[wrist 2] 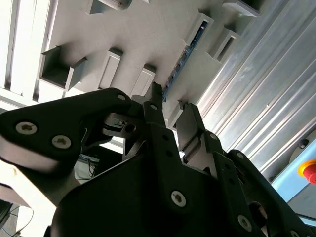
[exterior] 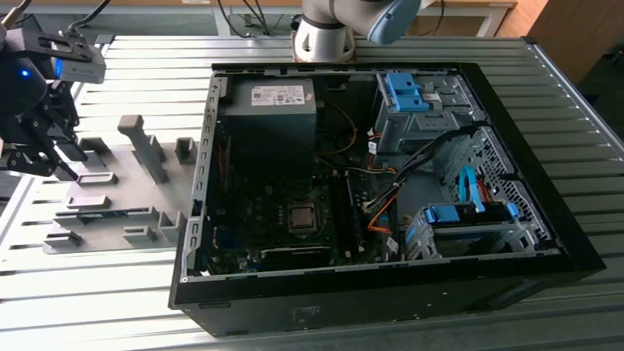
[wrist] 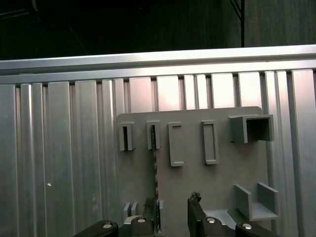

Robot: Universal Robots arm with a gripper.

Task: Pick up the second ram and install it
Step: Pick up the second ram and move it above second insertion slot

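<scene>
**End effector (wrist: 173, 207) spread above the fixture plate (wrist: 222, 168)**

The power supply's white label (exterior: 278, 95) is too small to read. The arm hangs over the grey plate with its fingers apart, holding nothing. The second ram (wrist: 156, 173) stands on edge in a plate slot, on the slatted desk (exterior: 98, 307), to the exterior view's left of the open computer case (exterior: 390, 292).

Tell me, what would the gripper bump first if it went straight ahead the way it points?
Most likely the second ram, standing on edge in the grey fixture plate. The gripper points at that plate with the stick near one finger; depth is hard to judge.
</scene>
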